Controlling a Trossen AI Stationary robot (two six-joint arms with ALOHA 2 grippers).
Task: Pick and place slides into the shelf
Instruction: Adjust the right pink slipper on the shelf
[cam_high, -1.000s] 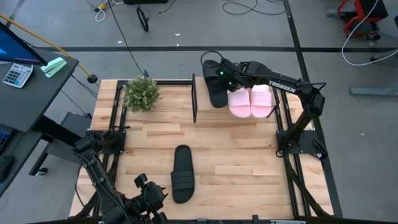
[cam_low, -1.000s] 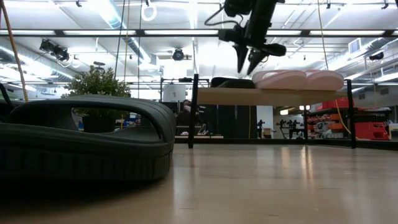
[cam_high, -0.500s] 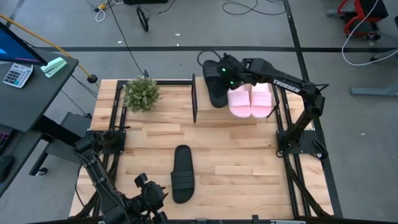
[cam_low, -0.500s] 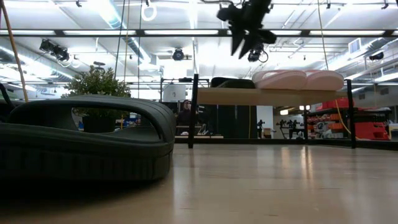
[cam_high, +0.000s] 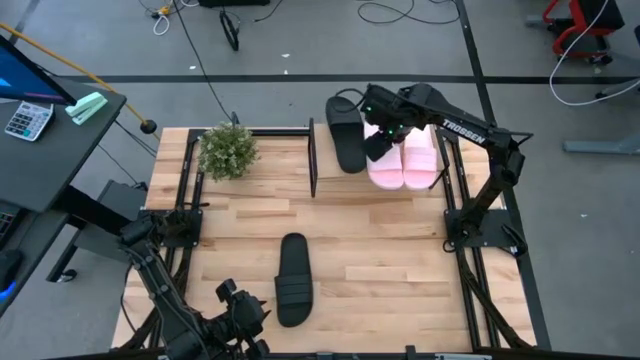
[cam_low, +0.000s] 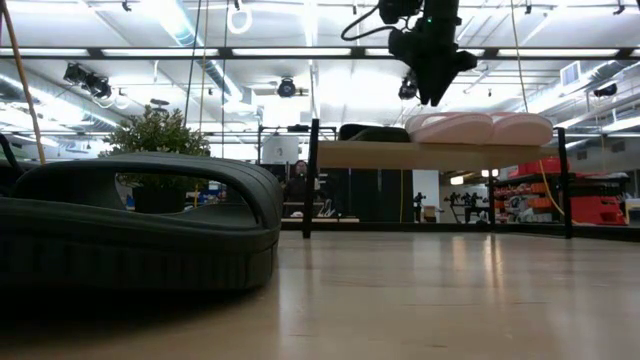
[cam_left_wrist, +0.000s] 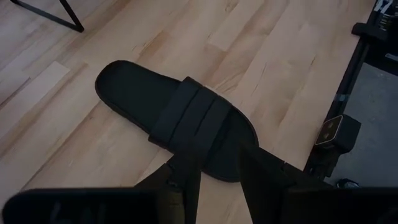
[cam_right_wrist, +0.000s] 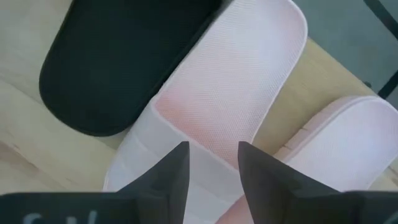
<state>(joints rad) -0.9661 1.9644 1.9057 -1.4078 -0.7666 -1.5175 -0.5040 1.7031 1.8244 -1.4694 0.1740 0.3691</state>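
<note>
Three slides lie flat on the shelf's (cam_high: 335, 185) plywood board (cam_low: 440, 154): one black slide (cam_high: 347, 135) and two pale pink slides (cam_high: 387, 165) (cam_high: 421, 160) side by side. The second black slide (cam_high: 293, 278) lies sole-down on the table near its near edge and fills the low view's left (cam_low: 130, 225). My right gripper (cam_high: 377, 145) (cam_low: 437, 98) hangs open above the left pink slide (cam_right_wrist: 224, 106), clear of it. My left gripper (cam_high: 245, 310) waits open at the near edge, just short of the black slide's strap (cam_left_wrist: 193, 118).
A small potted plant (cam_high: 228, 150) stands at the table's far left, beside the shelf's black upright (cam_high: 313, 155). Bare slatted tabletop (cam_high: 400, 250) stretches between the shelf and the near edge. A desk with a calculator (cam_high: 28, 118) lies beyond the table's left edge.
My right gripper has moved from above the black slide on the shelf toward the table's right and slightly toward the near edge, rising first and then coming down; it has turned about and now hangs over the left pink slide. The slides have stayed where they were.
</note>
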